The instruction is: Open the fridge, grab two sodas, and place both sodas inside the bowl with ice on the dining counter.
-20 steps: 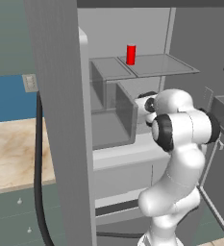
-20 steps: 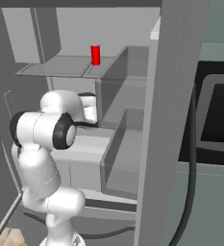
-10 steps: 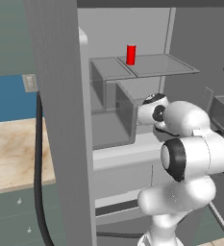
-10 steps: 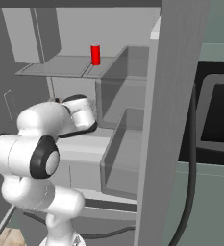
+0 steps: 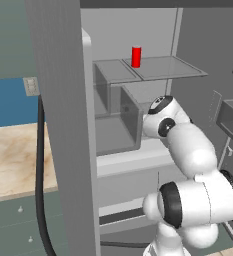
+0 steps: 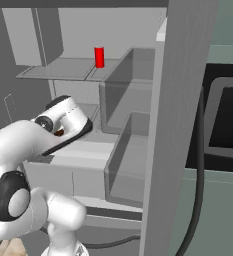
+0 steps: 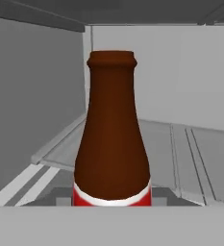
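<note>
The white arm [image 5: 198, 165] reaches forward into the open fridge [image 5: 63, 100], its wrist turned toward the lower shelf area beside the grey door bins. The hand [image 7: 112, 204] sits right at a dark brown soda bottle [image 7: 111, 134] with a red and white band low on its body. From the hand's own view the bottle stands upright and close, dead centre, with the grey finger tips [image 7: 60, 198] showing just at either side of its base. The jaws are partly closed around the bottle, though I cannot tell whether the pads actually press on it. In the right base view a small brown spot of the bottle shows by the wrist. Further in and higher up, the bright red can [image 5: 136, 56] stands upright on the pale upper shelf [image 5: 163, 67], well apart from the hand. Off to the left, beyond the fridge door, lies a beige marble counter [image 5: 13, 155].
</note>
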### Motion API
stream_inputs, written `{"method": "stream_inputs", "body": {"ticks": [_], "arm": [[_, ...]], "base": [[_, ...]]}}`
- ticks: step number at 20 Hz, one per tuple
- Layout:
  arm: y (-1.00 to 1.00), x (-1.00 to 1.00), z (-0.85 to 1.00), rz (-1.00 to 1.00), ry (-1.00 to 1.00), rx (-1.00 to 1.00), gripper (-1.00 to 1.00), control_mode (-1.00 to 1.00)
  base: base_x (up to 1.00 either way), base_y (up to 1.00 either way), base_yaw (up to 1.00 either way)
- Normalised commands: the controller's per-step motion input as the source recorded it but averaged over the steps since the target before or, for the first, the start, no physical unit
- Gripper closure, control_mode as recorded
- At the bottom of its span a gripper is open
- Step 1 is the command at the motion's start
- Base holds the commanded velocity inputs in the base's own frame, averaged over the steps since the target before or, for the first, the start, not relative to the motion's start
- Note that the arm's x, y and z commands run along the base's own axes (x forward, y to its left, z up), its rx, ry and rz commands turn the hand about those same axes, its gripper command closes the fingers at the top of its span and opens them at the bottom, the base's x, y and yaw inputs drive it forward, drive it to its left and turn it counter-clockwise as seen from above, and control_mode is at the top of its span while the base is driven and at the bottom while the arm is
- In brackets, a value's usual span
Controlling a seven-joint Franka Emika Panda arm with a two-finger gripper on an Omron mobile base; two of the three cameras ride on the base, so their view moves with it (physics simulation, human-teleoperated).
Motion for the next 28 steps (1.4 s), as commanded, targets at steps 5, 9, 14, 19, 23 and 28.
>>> {"method": "stream_inputs", "body": {"ticks": [5, 9, 14, 19, 23, 28], "arm": [[-0.02, -0.47, 0.85, -0.07, 0.14, 0.0, 1.0, -1.0], [-0.01, -0.39, 0.98, -0.07, 0.17, 0.0, 1.0, -1.0], [-0.02, -0.38, 1.0, -0.07, 0.17, 0.0, 1.0, -1.0], [-0.03, -0.38, 1.0, -0.06, 0.2, 0.0, 1.0, -1.0], [0.0, -0.4, 1.0, -0.07, 0.23, 0.0, 1.0, -1.0], [0.0, -0.42, 1.0, -0.08, 0.28, 0.02, 1.0, -1.0]], "base": [[0.0, 0.0, 0.0], [0.0, 0.0, 0.0], [0.0, 0.0, 0.0], [0.0, 0.0, 0.0], [0.0, 0.0, 0.0], [0.0, 0.0, 0.0]]}}
